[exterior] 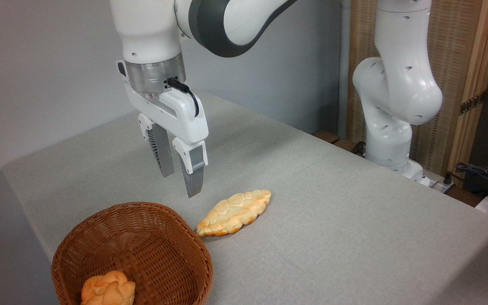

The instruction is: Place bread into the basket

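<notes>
Two baked items show: the bread (234, 212), a long braided loaf, lies flat on the grey table (333, 203) just beside the basket (165, 241), its near tip close to the rim, while a small round bun (108, 289) sits inside the basket. Above the table, behind the basket and left of the loaf, the gripper (180, 184) hangs with its fingers parted and nothing between them.

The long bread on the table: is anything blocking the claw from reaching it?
Nothing visible. The gripper hangs open above the table, up-left of the bread; only bare cloth lies between. The basket sits beside it.
</notes>
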